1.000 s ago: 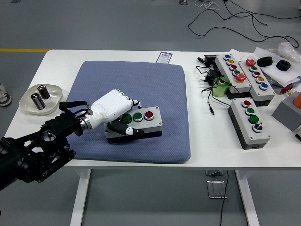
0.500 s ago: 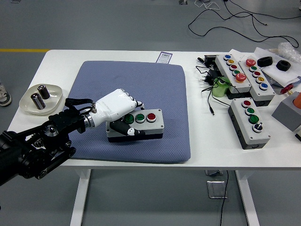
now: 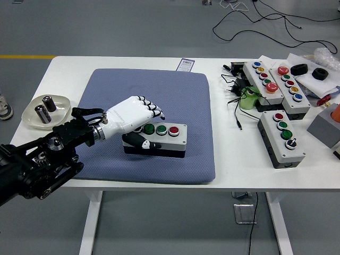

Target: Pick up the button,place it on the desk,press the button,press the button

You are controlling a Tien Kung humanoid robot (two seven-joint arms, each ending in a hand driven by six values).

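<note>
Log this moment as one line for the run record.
left hand: shut on button box | box: on blue mat | right hand: not in view | stage: carrying box

I work in a lab: grey floor strung with loose cables (image 3: 249, 21), my white table (image 3: 239, 164) crowded with button boxes (image 3: 281, 139).

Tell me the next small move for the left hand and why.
Probably lower the button box flat onto the blue mat and let go. The left hand grips its left end, fingers over the top, thumb on the front, so no finger is free to press.
</note>
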